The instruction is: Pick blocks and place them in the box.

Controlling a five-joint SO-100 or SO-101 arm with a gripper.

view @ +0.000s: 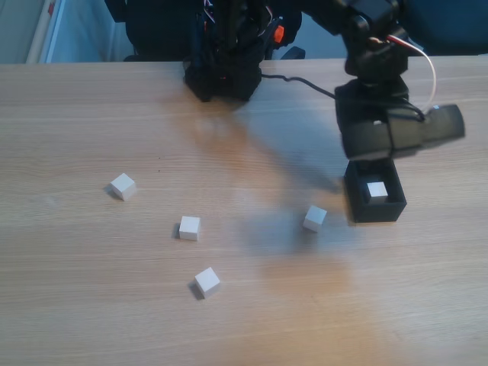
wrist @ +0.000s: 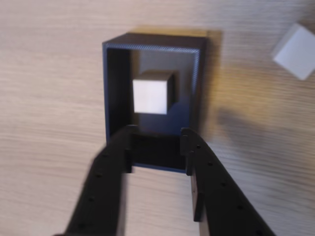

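The end effector (wrist: 157, 135) hangs just above the edge of the black box (wrist: 114, 88) nearest the robot's base, its two fingers spread apart with nothing between them. One white block (wrist: 150, 97) lies inside the box. In the fixed view the box (view: 375, 210) sits at the right of the wooden bench (view: 91, 114), with another block (view: 315, 218) just beside it on its left. Three more blocks (view: 123, 186) (view: 190, 228) (view: 207, 282) lie well apart, farther left.

An office or home desk setup: a pale wood-grain worktop (view: 91, 107) carries a small black robot arm (view: 229, 53), its cable (view: 305, 82) trailing beside the base, with a dark chair (view: 160, 30) behind the arm.
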